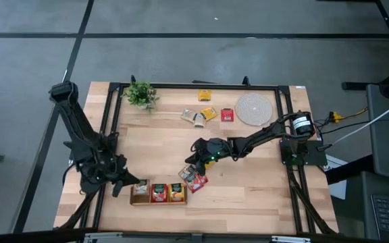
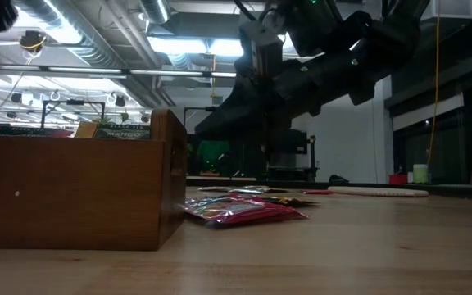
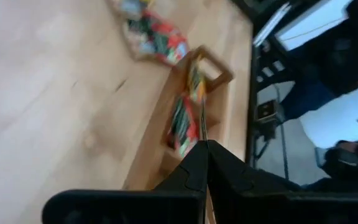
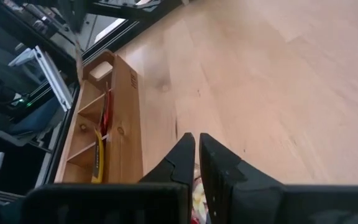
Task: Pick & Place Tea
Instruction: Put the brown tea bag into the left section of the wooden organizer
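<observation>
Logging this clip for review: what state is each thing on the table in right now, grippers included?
Wooden tray: flat at the near edge, sachets in the middle and right compartments.
Loose sachets by the tray: lying flat on the table.
Sachets at the far side: scattered, untouched.
Woven mat: flat, bare.
Plant: upright.
Left gripper: shut, empty, beside the tray.
Right gripper: over the loose sachets, fingers nearly together.

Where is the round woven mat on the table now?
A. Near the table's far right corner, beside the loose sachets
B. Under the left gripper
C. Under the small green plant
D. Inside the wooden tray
A: in the high view the round woven mat lies near the table's far right corner, right of a red sachet, far from the wooden tray.
</observation>
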